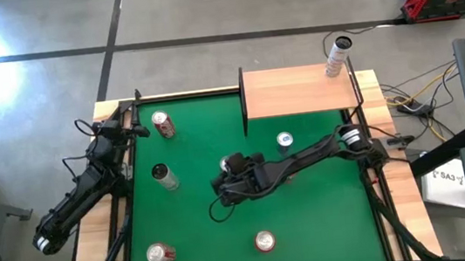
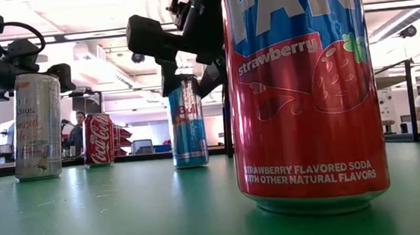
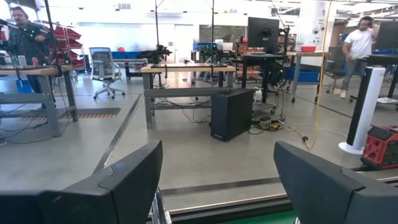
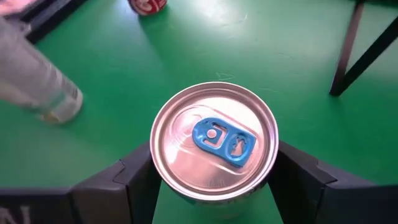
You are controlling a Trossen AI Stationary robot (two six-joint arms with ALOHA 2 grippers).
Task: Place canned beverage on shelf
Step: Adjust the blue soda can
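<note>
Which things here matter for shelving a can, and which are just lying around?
For the job: blue can, gripped by the right gripper; shelf.
Lying about: strawberry soda can; cola can; pale slim can; left gripper, idle at the table corner.

Your right gripper (image 4: 213,180) has a silver-topped can (image 4: 213,141) with a blue pull tab between its fingers (image 4: 127,177), one finger at each side of the can. Beyond it, on the green table (image 4: 186,43), stand a pale can (image 4: 37,81), a red can (image 4: 147,5) and a dark frame leg (image 4: 348,50).
</note>
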